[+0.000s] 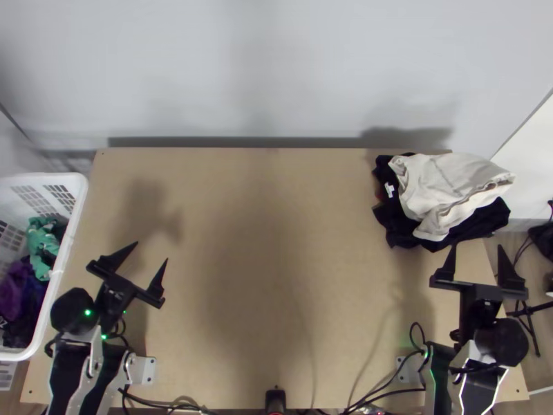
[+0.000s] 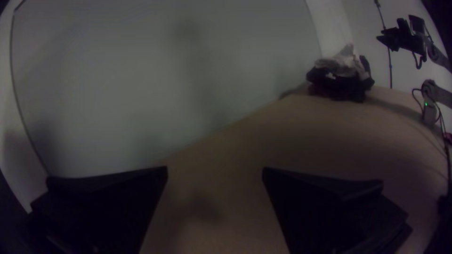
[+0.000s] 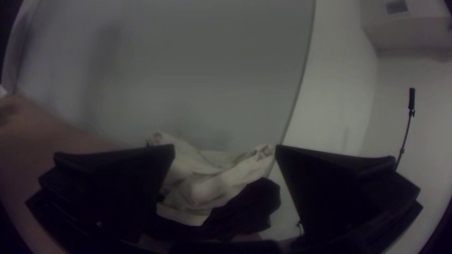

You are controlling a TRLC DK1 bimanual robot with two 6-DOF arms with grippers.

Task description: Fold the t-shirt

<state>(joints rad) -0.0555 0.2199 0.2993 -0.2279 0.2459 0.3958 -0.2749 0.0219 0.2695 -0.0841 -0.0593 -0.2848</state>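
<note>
My left gripper and my right gripper both hang with fingers spread, pinching nothing. A cream garment lies rumpled on dark clothes at the table's far right corner; teal and purple clothes sit bunched in the white basket. Which is the t-shirt, I cannot tell.

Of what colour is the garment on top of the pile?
The top garment is cream or off-white, best seen from above.
</note>
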